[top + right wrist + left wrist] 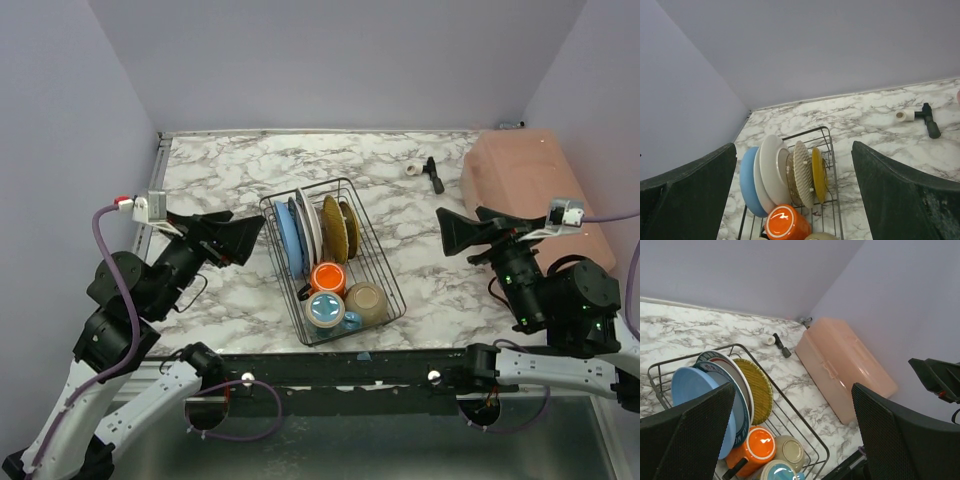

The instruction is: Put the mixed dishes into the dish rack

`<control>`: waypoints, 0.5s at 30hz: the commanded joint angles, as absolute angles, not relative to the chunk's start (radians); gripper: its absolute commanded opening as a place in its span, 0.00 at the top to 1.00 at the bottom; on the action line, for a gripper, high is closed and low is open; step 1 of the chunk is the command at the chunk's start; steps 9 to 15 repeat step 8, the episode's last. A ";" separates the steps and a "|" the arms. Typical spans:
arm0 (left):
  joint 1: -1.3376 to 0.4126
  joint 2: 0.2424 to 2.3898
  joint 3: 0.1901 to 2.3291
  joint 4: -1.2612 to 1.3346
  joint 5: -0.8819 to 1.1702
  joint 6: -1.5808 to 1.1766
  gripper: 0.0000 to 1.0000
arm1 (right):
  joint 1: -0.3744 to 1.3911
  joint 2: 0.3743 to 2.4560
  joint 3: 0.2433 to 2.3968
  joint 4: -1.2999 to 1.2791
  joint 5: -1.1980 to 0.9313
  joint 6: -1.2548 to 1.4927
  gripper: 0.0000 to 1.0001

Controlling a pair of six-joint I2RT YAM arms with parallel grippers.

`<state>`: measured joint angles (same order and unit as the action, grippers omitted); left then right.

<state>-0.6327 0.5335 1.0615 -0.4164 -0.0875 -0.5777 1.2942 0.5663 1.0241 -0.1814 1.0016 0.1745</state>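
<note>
Left gripper [243, 237] wide open, empty — right gripper [456, 233] likewise, seemingly

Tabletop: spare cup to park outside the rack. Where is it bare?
Bare marble far-left of the dish rack, and between it and the pink box, nearer than the black tool. Crowded: the rack itself, with the left gripper and right gripper flanking it.

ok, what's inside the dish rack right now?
Dish rack, far end, standing on edge: blue plate, white plate, yellow plate. Near end: orange mug, blue mug, bowl. The plates overlap, so their full count is hidden.
</note>
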 commanded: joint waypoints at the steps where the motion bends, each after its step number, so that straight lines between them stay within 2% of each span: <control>1: -0.640 0.507 1.064 -0.389 -0.149 -0.548 0.01 | 1.293 0.539 1.037 -0.195 1.016 0.172 0.00; 15: -0.639 0.482 1.046 -0.407 -0.163 -0.546 0.02 | 1.292 0.533 1.035 -0.234 1.083 0.225 0.00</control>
